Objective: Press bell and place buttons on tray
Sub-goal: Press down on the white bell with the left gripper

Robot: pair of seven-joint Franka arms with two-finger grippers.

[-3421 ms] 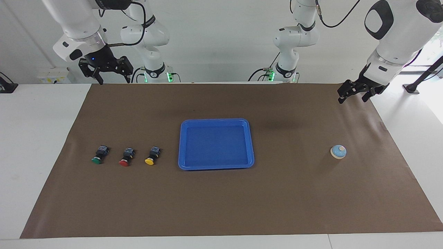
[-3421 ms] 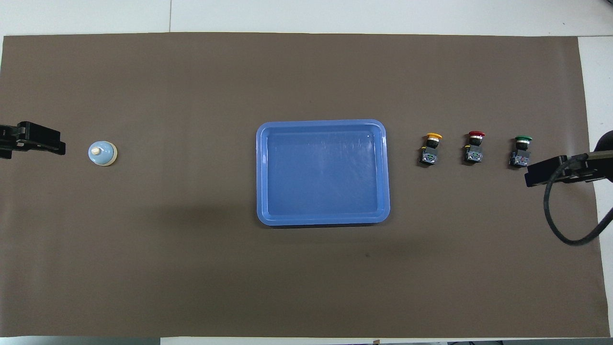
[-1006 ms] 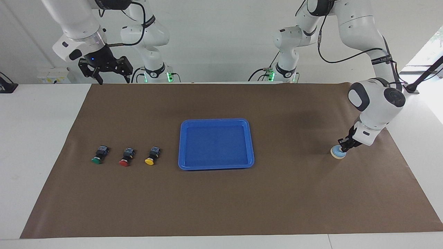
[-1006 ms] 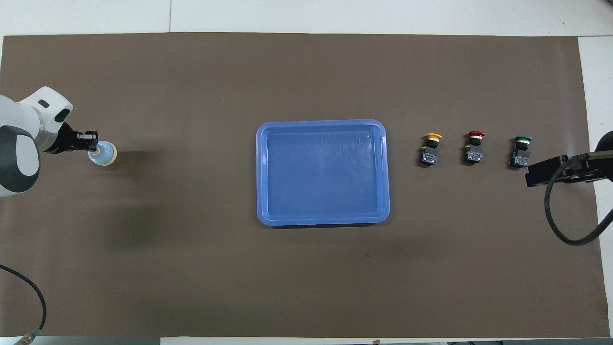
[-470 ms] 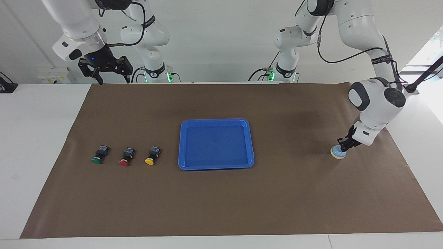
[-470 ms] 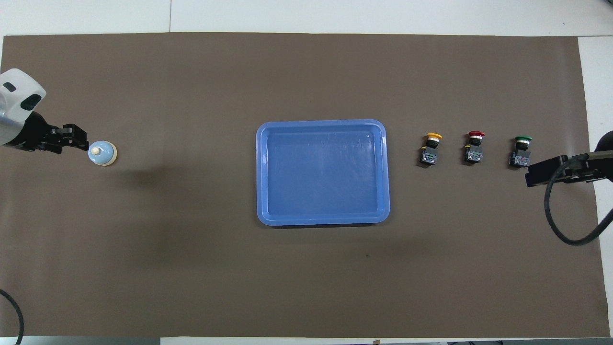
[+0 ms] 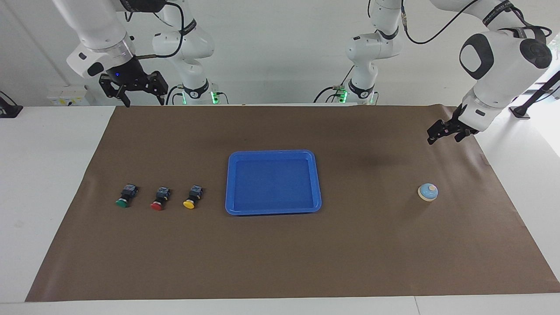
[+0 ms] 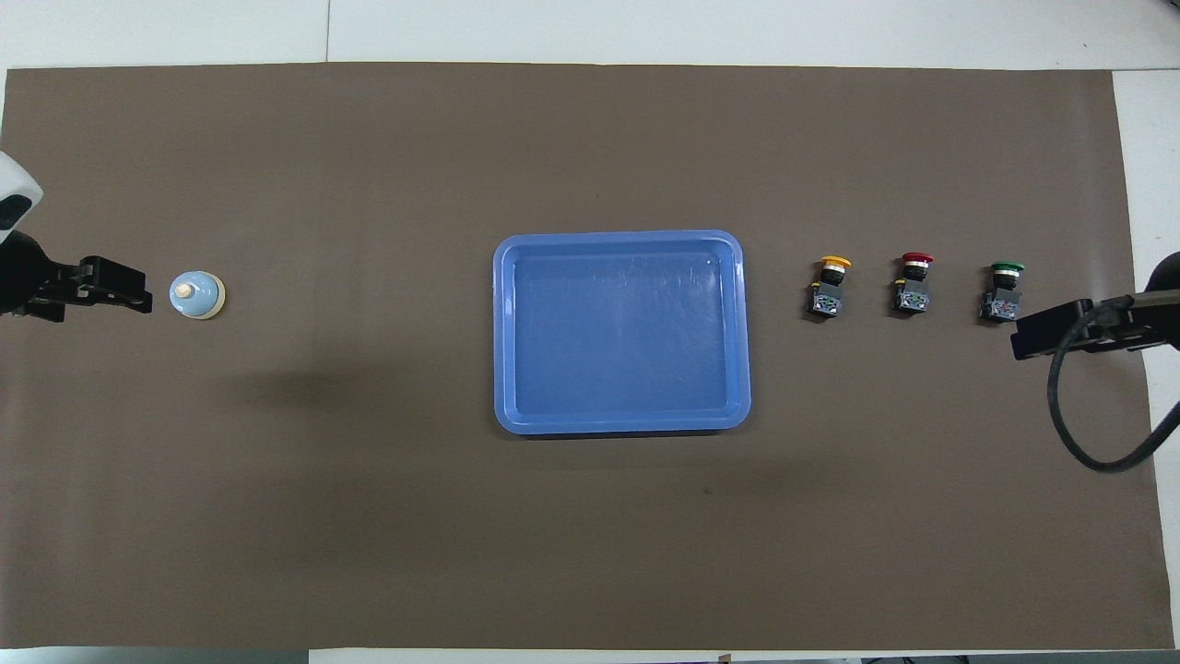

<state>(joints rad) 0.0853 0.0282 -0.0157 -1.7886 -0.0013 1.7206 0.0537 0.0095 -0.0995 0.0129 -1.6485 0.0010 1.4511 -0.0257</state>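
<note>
Blue tray [image 7: 273,152]: mid-tabletop, nothing in it; its raised rim must be cleared.
Bell [image 7: 428,192]: nine o'clock of tray in overhead view; probably light, so press straight down.
Buttons: green [image 7: 124,199], red [image 7: 158,201], yellow [image 7: 191,200], at three o'clock; rigid, so pinch the black bodies.
Left pincer [image 7: 443,141]: open, raised near bell.
Right pincer [image 7: 145,104]: open, waiting.
Room: ample.

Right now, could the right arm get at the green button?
Probably yes. The green button lies in the open at the right arm's end, nothing over it, and the right gripper hangs open above that end.
</note>
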